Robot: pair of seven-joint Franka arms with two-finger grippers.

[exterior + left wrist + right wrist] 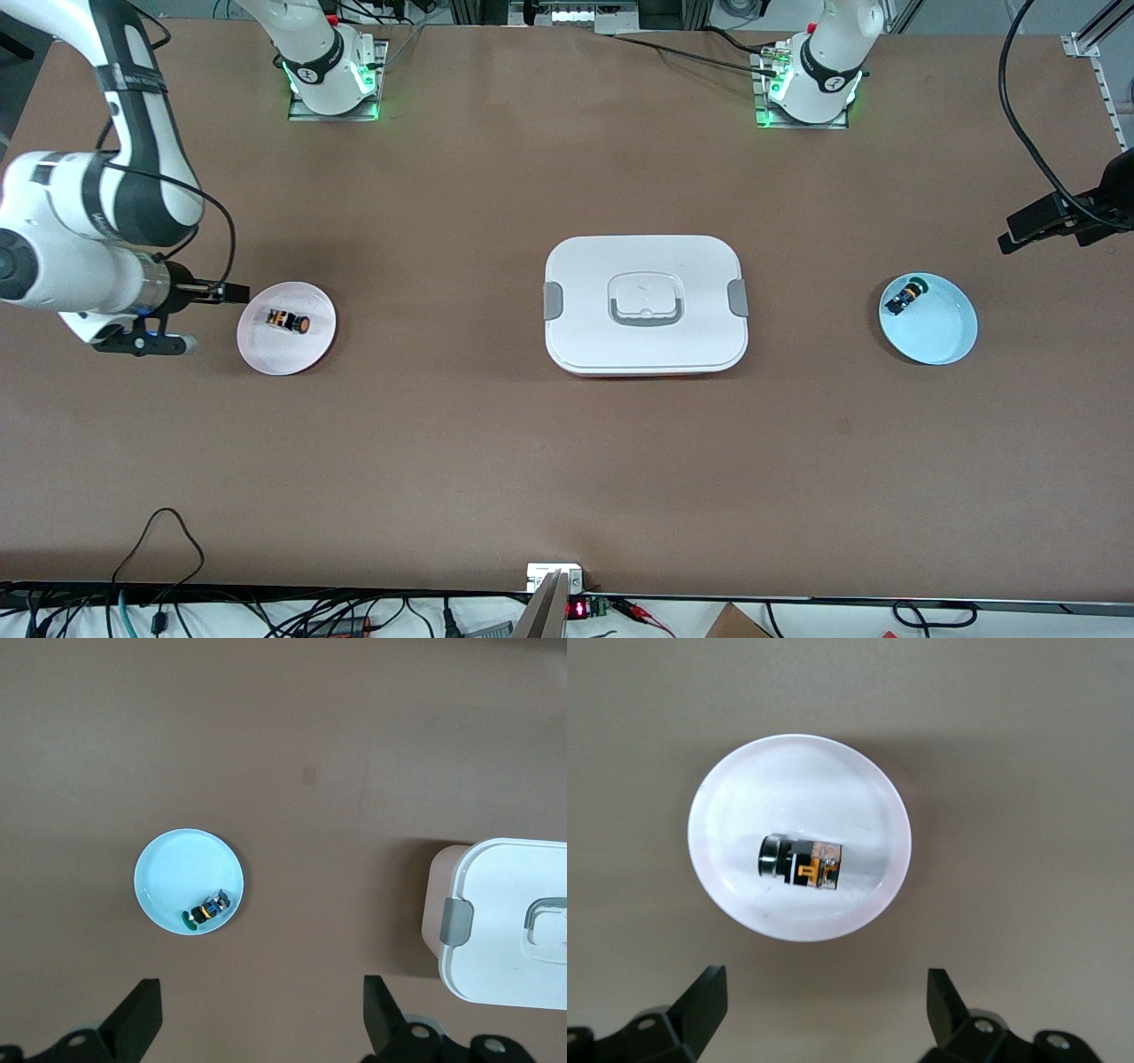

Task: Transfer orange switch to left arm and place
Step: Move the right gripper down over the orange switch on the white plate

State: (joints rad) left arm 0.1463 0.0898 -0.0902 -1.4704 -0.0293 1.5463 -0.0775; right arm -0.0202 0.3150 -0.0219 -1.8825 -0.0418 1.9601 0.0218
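Observation:
The orange switch (288,321) lies on its side on a small pale pink plate (266,350) toward the right arm's end of the table. In the right wrist view the switch (801,860) lies in the plate's (797,780) middle. My right gripper (164,317) hovers over the table just beside that plate, open and empty (824,1010). The white box (646,304) with grey latches sits mid-table. My left gripper (1054,221) hangs over the left arm's end of the table, open and empty (261,1019).
A black switch with a green cap (905,295) lies on a light-blue plate (939,332) toward the left arm's end; the left wrist view shows it (206,908), the plate (177,877) and a corner of the box (514,930). Cables run along the front edge.

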